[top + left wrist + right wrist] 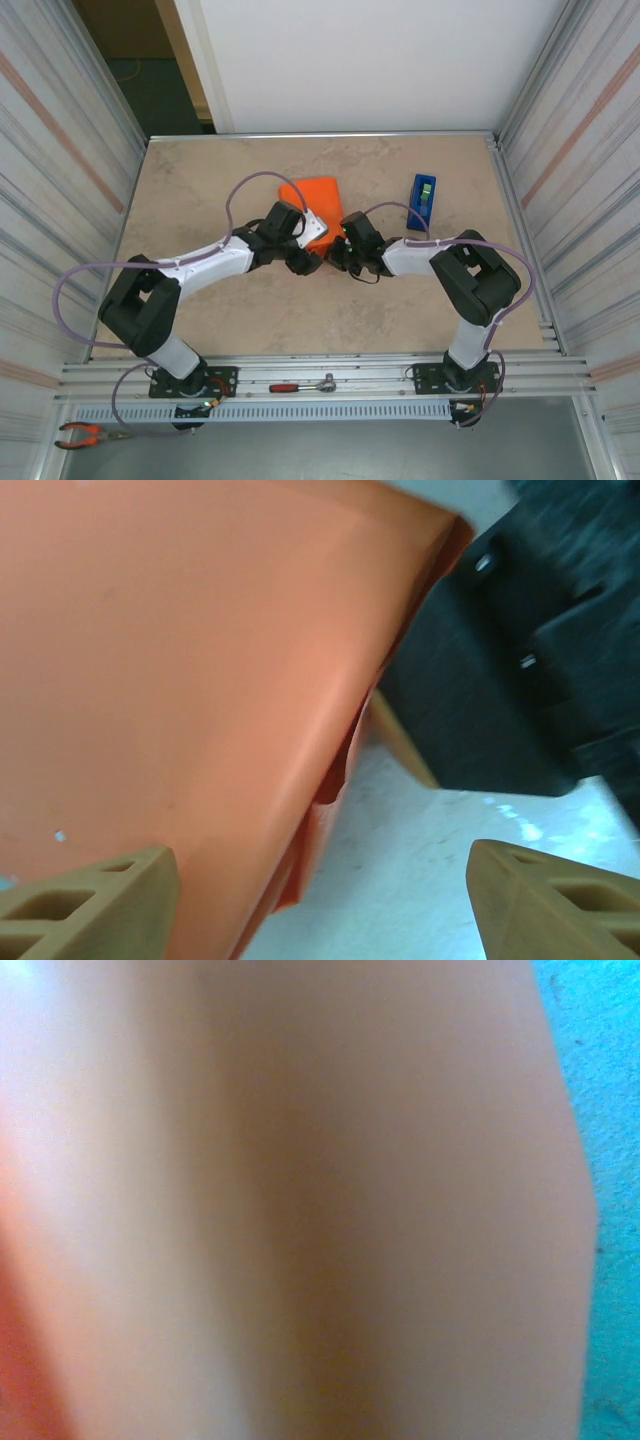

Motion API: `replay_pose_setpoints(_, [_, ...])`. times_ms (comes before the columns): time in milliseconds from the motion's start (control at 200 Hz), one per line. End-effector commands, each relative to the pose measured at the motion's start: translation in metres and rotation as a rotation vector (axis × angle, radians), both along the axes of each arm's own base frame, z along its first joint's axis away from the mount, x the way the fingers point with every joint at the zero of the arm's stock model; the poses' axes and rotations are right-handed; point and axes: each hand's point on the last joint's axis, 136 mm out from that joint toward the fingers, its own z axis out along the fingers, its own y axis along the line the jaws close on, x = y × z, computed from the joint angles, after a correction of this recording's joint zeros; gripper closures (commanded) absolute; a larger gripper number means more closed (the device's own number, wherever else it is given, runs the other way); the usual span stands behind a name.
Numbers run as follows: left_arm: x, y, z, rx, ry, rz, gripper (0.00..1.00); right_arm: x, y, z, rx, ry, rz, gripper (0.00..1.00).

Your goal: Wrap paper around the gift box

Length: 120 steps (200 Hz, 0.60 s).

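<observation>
Partly folded bright orange paper

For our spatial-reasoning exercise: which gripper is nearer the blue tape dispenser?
Right. The right gripper sits left of the tape dispenser, slightly toward the bases; the left gripper is farther left, by the orange paper.

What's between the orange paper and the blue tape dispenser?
Top view: the right gripper beside the paper, then bare tabletop to the tape dispenser, the right arm's purple cable arching over it.
</observation>
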Motion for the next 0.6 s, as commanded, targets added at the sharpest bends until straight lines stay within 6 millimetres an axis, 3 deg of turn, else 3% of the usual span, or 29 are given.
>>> replay_pose_setpoints(0, [0.021, 0.010, 0.010, 0.073, -0.164, 0.012, 0.23, 0.006, 0.006, 0.022, 0.034, -0.051, 0.018, 1.00])
replay_pose_setpoints(381, [0.020, 0.007, -0.003, 0.081, -0.188, -0.036, 0.21, 0.007, 0.007, 0.025, 0.036, -0.053, 0.018, 1.00])
replay_pose_setpoints(596, [0.031, 0.005, -0.014, 0.132, -0.160, -0.026, 0.23, 0.007, 0.007, 0.029, 0.034, -0.056, 0.021, 1.00])
